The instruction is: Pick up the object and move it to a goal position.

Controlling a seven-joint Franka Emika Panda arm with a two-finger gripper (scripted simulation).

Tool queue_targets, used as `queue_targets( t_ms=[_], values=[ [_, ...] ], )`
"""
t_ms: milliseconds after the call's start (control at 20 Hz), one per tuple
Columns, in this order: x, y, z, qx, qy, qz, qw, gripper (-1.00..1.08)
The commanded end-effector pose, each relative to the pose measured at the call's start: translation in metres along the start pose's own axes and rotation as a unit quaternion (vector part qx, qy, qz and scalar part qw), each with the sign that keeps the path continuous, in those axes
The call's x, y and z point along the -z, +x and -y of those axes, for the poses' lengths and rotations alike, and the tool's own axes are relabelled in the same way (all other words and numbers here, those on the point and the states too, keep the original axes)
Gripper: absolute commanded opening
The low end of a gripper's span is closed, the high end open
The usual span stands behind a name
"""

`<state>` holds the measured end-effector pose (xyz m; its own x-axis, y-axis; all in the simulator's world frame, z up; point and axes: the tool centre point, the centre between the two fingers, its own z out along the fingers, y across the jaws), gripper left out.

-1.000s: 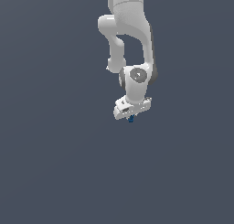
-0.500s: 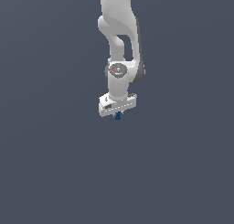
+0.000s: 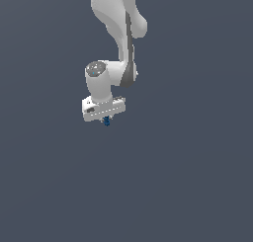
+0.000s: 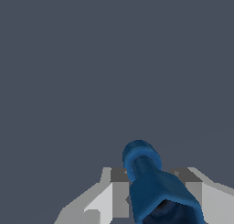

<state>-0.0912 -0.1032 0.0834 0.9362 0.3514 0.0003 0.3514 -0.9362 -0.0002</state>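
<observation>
- Exterior view: the white robot arm reaches down from the top edge, and its gripper points down over a plain dark grey-blue ground.
- Just under the gripper's white body a tiny dark-blue object peeks out, held between the fingertips, far smaller than the hand above it.
- Wrist view: the object shows as a blue, elongated shape with a rounded knob at its far end and a wider, flared body nearer the camera.
- One grey-and-white finger sits against one side of it and the other finger against the opposite side, so the gripper is clamped on the object.
- Around the gripper, both views show only the same flat ground.
</observation>
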Motion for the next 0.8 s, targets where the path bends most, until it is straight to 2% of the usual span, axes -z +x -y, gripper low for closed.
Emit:
queue_targets(
  t_ms=[0,350,750],
  values=[
    [0.004,-0.008,-0.018,0.001,0.0,0.0,1.0,-1.0],
    [0.011,-0.021,-0.05,0.001,0.0,0.0,1.0,-1.0],
    [0.012,-0.021,-0.052,0.001,0.0,0.0,1.0,-1.0]
  ],
)
